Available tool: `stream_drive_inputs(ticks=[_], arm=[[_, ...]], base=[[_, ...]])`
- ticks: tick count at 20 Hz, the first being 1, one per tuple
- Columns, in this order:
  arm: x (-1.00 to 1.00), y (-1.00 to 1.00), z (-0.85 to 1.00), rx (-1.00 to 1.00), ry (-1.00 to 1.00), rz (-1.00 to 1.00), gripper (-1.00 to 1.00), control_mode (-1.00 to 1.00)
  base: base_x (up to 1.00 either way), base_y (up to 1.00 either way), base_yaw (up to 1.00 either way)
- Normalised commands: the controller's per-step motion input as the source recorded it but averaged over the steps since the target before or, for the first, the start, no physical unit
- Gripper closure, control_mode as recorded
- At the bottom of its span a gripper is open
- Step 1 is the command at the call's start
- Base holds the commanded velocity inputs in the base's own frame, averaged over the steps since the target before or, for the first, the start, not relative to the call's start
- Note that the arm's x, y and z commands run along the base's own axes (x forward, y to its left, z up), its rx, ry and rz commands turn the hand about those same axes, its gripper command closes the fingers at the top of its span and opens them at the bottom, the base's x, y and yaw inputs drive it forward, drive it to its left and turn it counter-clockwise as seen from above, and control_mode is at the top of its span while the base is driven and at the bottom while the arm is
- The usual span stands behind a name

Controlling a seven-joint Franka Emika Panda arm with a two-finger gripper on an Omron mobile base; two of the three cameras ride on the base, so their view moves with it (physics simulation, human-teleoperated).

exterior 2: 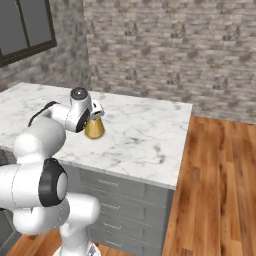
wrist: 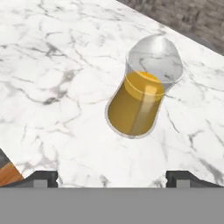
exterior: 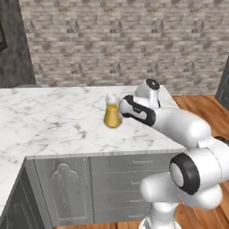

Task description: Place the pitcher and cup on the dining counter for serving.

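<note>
Marble dining counter (exterior: 53,120) holds the pitcher (wrist: 140,94) upright, clear of the released pincer (wrist: 111,178).

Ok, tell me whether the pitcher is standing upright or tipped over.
Upright. The pitcher stands on its base on the dining counter, neck up, amber liquid level inside; the open gripper is apart from it.

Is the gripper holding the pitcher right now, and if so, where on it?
Nothing is held. The gripper is open, its fingertips spread wide and apart from the pitcher, which stands upright on the dining counter.
</note>
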Motion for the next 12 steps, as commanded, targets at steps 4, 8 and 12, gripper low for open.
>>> stream_drive_inputs(ticks=[4,8,12], arm=[[-1.00,-0.19,0.45,0.00,0.00,-0.12,-1.00,-1.00],[-1.00,-0.27,0.54,0.01,0.00,-0.19,-1.00,-1.00],[-0.96,-0.25,0.56,0.02,0.02,-0.17,-1.00,-1.00]], base=[[0.00,0.00,0.00],[0.00,0.00,0.00],[0.00,0.00,0.00]])
